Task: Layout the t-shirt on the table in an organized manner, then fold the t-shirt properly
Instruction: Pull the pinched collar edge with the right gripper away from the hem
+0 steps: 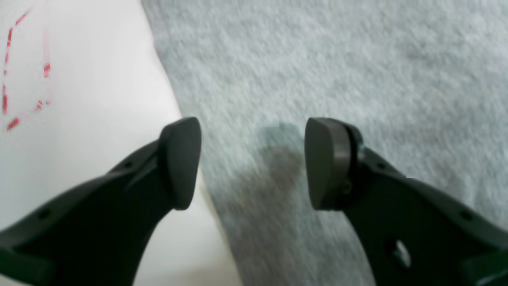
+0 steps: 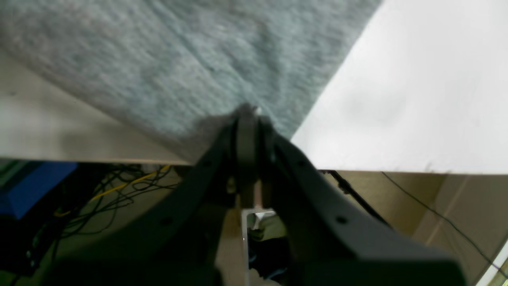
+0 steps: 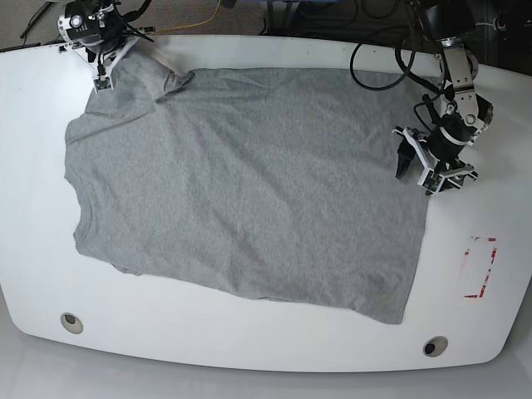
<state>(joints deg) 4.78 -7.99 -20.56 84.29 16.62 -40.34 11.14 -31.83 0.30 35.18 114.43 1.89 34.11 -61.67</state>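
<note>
The heather-grey t-shirt (image 3: 249, 183) lies spread flat over the middle of the white table (image 3: 249, 353). My left gripper (image 3: 414, 173) hovers open at the shirt's right edge. In the left wrist view one finger (image 1: 180, 163) is over bare table (image 1: 99, 99) and the other over the t-shirt (image 1: 337, 59); nothing is between them. My right gripper (image 3: 101, 73) is at the far left corner, shut on the t-shirt's edge (image 2: 198, 71), with fabric bunched at its fingertips (image 2: 247, 119).
A red rectangular outline (image 3: 480, 268) is marked on the table right of the shirt, also in the left wrist view (image 1: 24, 71). Two small round holes (image 3: 71, 322) (image 3: 433, 346) sit near the front edge. Cables (image 2: 119, 186) hang below the far table edge.
</note>
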